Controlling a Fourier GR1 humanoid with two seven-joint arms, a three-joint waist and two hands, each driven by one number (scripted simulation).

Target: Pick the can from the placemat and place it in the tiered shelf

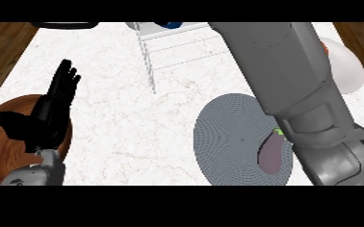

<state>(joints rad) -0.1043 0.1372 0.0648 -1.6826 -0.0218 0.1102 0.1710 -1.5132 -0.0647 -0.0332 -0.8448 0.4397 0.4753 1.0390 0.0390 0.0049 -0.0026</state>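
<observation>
The right forearm [298, 96] is a broad grey column running from the lower right corner up toward the top centre of the frame, where it passes out of view at the tiered shelf [167, 43]. The right hand lies beyond the top edge, so whether its fingers are spread or curled round something cannot be told. The left hand [53, 106] stands at the left edge, fingers straight and close together, pointing up and slightly right, touching nothing (it sits just above a round brown wooden board [14, 110] at the lower left).

The can does not show clearly anywhere; a small blue shape [171, 25] sits on the shelf at the top edge, too cut off to name, and its long axis cannot be judged. The round grey placemat [227, 144] lies at lower right, partly under the forearm, with a purple eggplant [270, 151] on it, lying nearly upright in the frame, green stem at the top. A white rounded object [344, 69] shows at the right edge.
</observation>
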